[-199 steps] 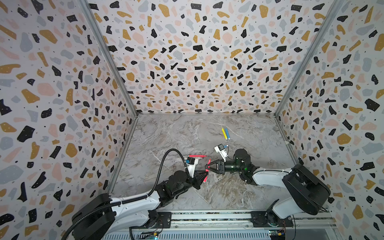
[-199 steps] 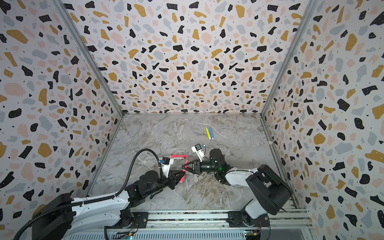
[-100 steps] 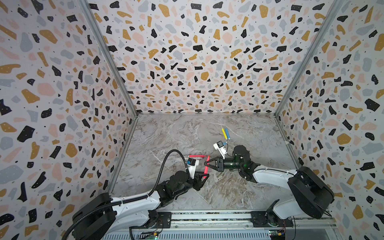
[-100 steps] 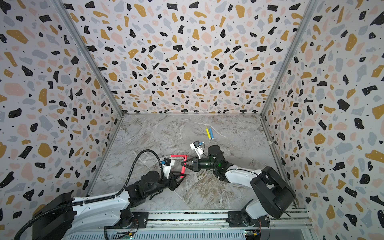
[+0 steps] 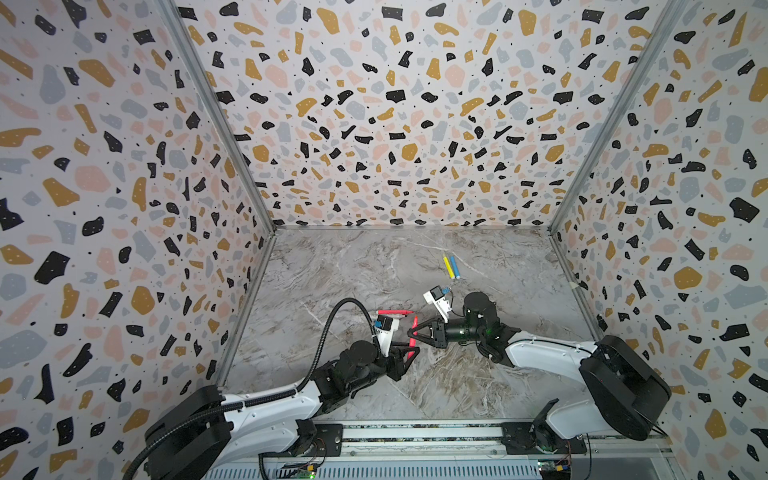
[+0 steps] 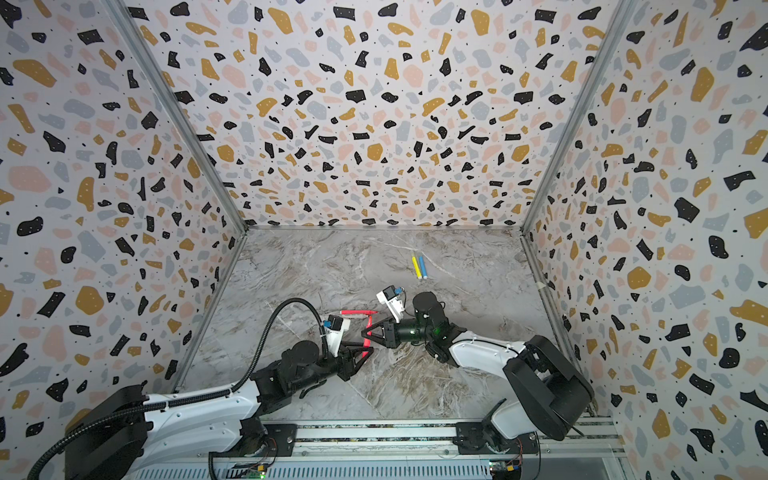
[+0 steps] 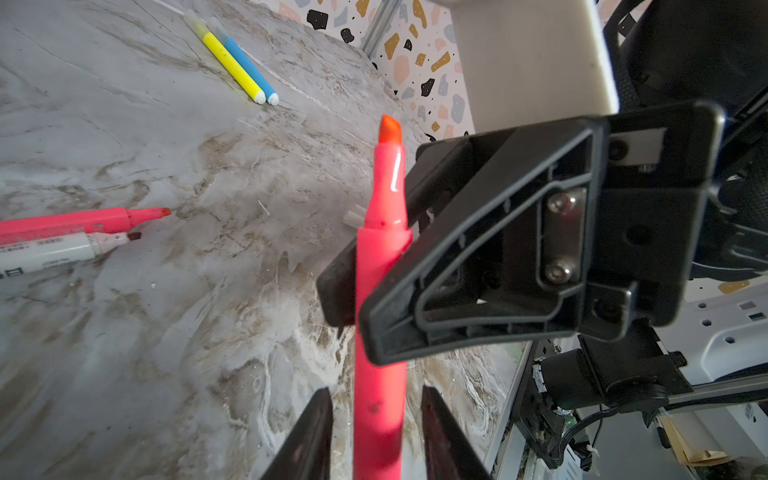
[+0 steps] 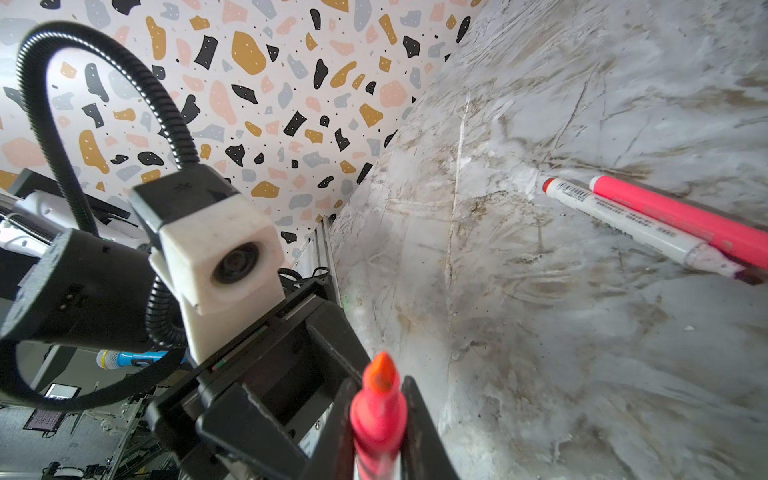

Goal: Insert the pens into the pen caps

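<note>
A neon pink pen (image 5: pixel 412 332) (image 6: pixel 367 331) hangs above the table between both arms, its orange tip bare. My right gripper (image 8: pixel 379 386) (image 5: pixel 412 333) is shut on the pen (image 8: pixel 378 415) just behind the tip. My left gripper (image 7: pixel 376 391) (image 5: pixel 409 353) stands open around the pen's (image 7: pixel 380 282) rear end, with a gap on each side. A second pink pen (image 7: pixel 75 222) (image 5: pixel 395 311) and a white pen (image 7: pixel 54 249) (image 8: pixel 623 224) lie side by side on the table. A yellow pen (image 5: pixel 447 266) and a blue pen (image 5: pixel 455 267) lie further back. The pen caps are out of view.
The marble table (image 5: pixel 374 266) is boxed in by terrazzo walls (image 5: pixel 395 124) on three sides, with a metal rail (image 5: pixel 415 432) along the front edge. The left arm's black cable (image 5: pixel 328 328) loops above the table's left part.
My right gripper has shut on the pink pen near its tip. My left gripper has opened and let go of the pen. The pen has swung from slanted to nearly straight.
</note>
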`<state>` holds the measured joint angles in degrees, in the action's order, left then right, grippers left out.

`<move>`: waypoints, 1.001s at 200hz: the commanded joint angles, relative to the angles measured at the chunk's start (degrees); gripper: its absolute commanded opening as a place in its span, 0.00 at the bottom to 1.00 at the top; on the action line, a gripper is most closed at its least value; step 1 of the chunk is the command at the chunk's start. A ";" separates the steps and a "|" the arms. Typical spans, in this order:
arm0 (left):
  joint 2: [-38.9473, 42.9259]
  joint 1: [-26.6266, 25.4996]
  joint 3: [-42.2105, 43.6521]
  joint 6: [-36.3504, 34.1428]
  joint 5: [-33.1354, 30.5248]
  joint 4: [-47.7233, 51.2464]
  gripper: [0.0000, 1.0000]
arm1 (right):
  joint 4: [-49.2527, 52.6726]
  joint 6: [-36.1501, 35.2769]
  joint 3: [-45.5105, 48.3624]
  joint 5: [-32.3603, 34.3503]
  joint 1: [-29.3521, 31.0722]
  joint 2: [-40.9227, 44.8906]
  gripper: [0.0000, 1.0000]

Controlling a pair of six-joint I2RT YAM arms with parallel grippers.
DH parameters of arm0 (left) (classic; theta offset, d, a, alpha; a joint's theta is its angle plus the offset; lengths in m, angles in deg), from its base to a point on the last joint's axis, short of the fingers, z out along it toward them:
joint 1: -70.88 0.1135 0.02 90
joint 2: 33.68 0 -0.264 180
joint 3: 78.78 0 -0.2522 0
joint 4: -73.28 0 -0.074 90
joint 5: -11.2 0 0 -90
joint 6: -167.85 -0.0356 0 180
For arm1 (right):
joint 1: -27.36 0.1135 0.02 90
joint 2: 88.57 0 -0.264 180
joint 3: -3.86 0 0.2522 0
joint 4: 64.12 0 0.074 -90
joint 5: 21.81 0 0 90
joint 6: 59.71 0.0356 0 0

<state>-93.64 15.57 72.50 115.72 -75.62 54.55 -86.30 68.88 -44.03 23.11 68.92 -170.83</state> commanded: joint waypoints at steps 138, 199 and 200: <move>-2.14 -0.22 -3.00 1.15 -2.01 -1.42 0.05 | 1.89 -1.97 -2.35 1.00 1.42 3.31 0.17; 0.19 -0.22 -1.01 0.97 -4.65 -0.29 0.00 | 21.24 -7.99 -5.63 15.21 -1.58 11.05 0.63; 0.19 -0.23 -0.98 0.93 -4.66 -0.29 0.00 | 21.73 -8.04 -5.70 15.60 -1.84 11.19 0.63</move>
<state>-94.93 15.27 71.15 116.55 -78.24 55.91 -75.46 64.27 -46.68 29.73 69.53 -164.42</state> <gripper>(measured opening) 0.154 0.618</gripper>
